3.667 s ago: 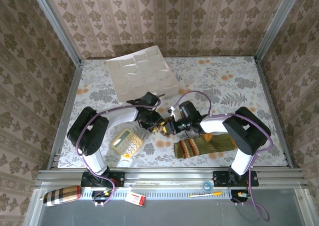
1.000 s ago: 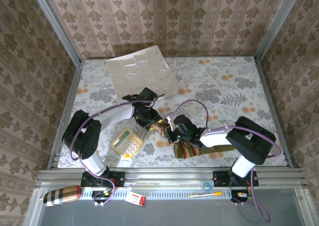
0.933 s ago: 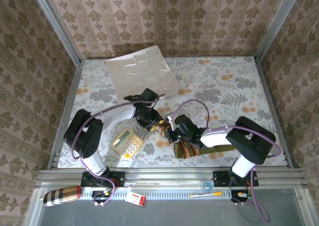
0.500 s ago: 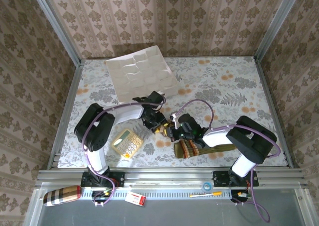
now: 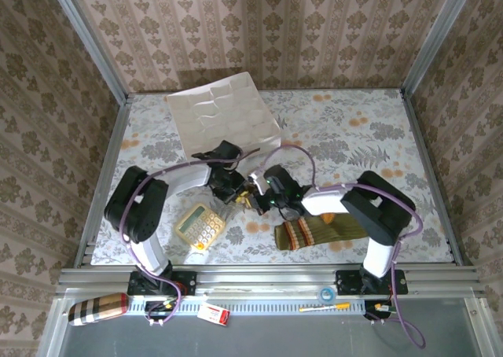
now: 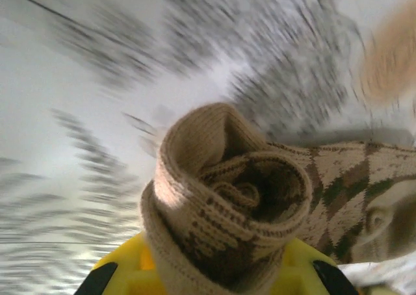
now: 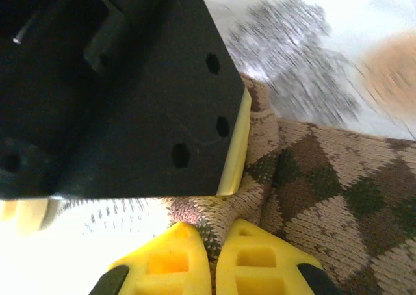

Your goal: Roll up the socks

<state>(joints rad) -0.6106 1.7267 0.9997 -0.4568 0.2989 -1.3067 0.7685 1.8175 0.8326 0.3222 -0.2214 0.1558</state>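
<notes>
The brown-and-tan argyle sock (image 6: 227, 197) is wound into a tight coil, and my left gripper (image 6: 218, 277) is shut around that coil, one yellow finger (image 6: 123, 272) on each side. My right gripper (image 7: 213, 240) is shut on a fold of the same sock (image 7: 325, 197), right beside the left gripper's black body (image 7: 130, 100). From above, both grippers (image 5: 240, 190) (image 5: 262, 193) meet over the argyle sock (image 5: 251, 200) at the table's middle. The olive sock (image 5: 326, 230) lies flat, apart from both grippers, at the near right, with its striped cuff (image 5: 289, 236) toward the middle.
A yellow calculator (image 5: 199, 225) lies just near-left of the grippers. A white moulded tray (image 5: 222, 113) sits tilted at the back left. Metal frame rails (image 5: 110, 176) border the floral tablecloth (image 5: 354, 137) on both sides.
My left gripper has closed on the rolled argyle sock. Both grippers have shifted slightly left and away from the near edge, and the right arm no longer covers the olive sock's cuff.
</notes>
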